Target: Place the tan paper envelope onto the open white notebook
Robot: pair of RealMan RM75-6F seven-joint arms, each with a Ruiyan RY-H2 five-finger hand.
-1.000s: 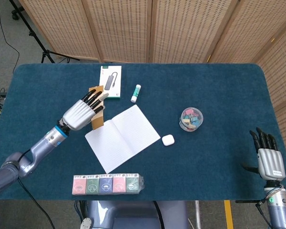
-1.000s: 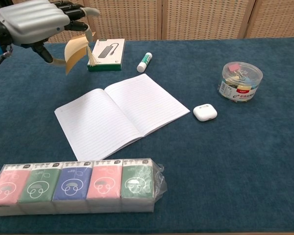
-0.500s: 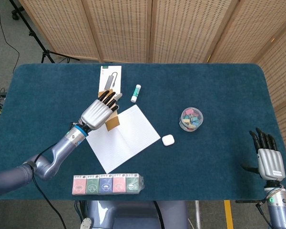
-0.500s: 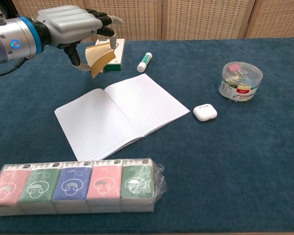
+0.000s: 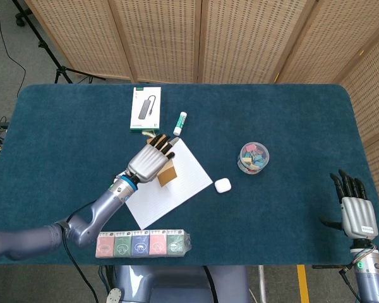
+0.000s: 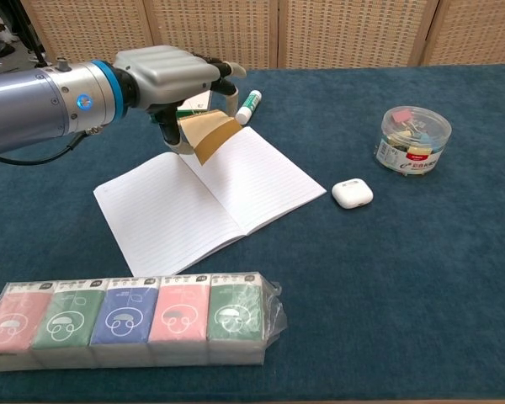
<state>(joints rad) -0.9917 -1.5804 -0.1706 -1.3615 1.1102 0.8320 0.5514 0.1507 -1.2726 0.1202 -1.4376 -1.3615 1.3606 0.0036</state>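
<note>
Over the left half of the desk (image 5: 63, 120), the left hand (image 5: 150, 159) carries the tan paper envelope (image 6: 204, 135), its fingers (image 6: 221, 69) grasping it from above, raised just over the open white notebook (image 6: 204, 196) near its spine. To finish well, I'd judge it should sink until the envelope lies flat on the pages, then let go without dragging paper along. Past it sit the white earbud case (image 5: 222, 185) and the tub of binder clips (image 5: 253, 157). Far right, the right hand (image 5: 354, 207) hovers over the desk's near corner, fingers released and apart, holding nothing. A second ago the envelope was back beside the boxed USB hub (image 5: 145, 108); now it hangs above the notebook.
</note>
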